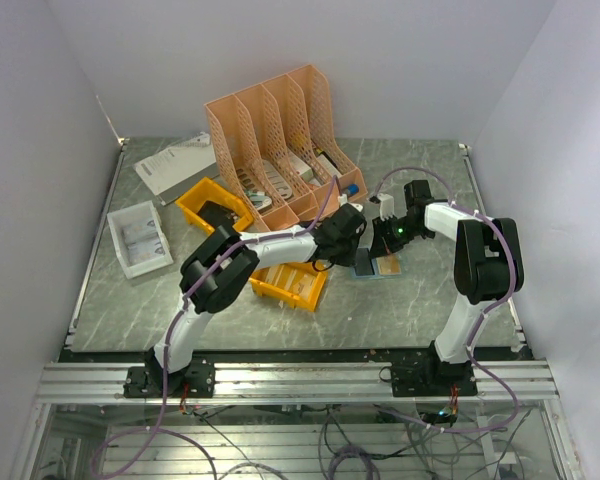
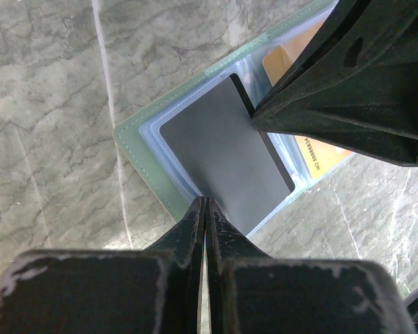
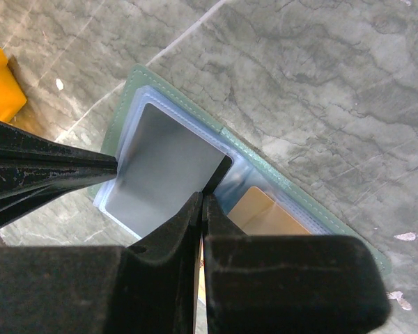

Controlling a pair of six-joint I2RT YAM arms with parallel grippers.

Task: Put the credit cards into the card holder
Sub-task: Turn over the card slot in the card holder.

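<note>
Matt grey card [image 2: 223,156], glossy plastic-sleeved card holder [image 2: 134,152], smooth marbled table [image 2: 49,104].

- Top external: fixed high above and behind the arm bases. It looked down and forward over the whole desk [image 1: 420,300], near edge at the frame bottom and far edge at the top. Distant, wide view.
- Left wrist: looked steeply down past the left gripper [image 2: 205,200] at the frame bottom. Very close to the surface, right of the desk's centre.
- Right wrist: looked steeply down past the right gripper [image 3: 203,196], equally close, turned at an angle to the left view.
- Shared ground: both wrist views held the same open card holder [image 2: 136,156] and grey card [image 2: 223,160], and each caught the other arm's fingers. The top view showed that spot small.
</note>
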